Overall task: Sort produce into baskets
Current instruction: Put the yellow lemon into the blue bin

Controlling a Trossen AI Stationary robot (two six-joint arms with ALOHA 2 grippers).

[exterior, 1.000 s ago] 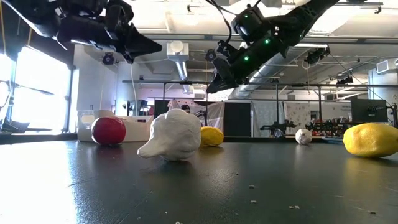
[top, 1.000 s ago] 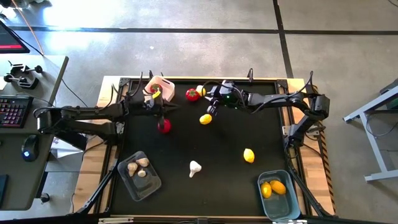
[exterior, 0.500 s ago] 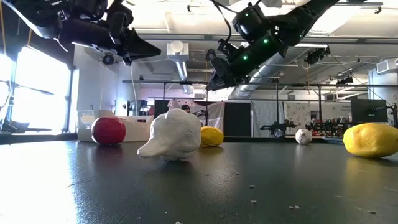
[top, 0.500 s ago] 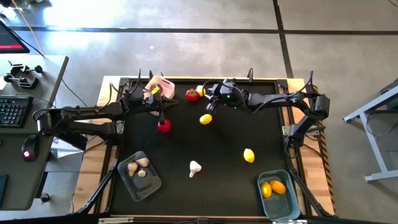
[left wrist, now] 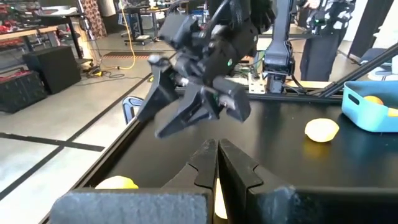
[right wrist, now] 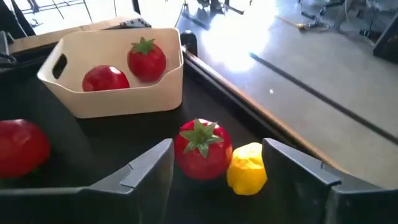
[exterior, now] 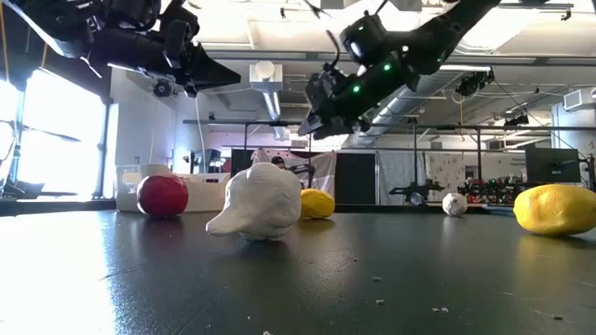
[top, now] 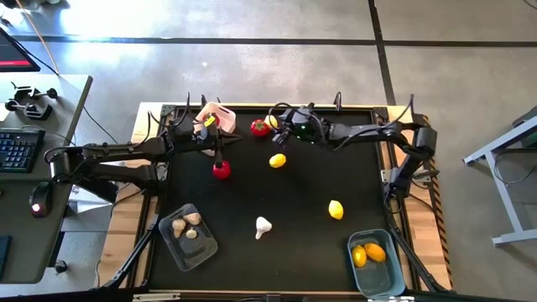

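While right gripper (right wrist: 217,165) spreads, left gripper (left wrist: 214,155) pressed together, three baskets, two tomatoes in white basket (right wrist: 124,99).

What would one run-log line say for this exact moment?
right gripper: open, facing tomato beside lemon | left gripper: shut, empty, above mat | white basket: two tomatoes

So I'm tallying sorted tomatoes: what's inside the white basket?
Two red tomatoes sit inside the white basket, one showing its green top. Its near wall hides the floor, so anything lying lower cannot be seen.
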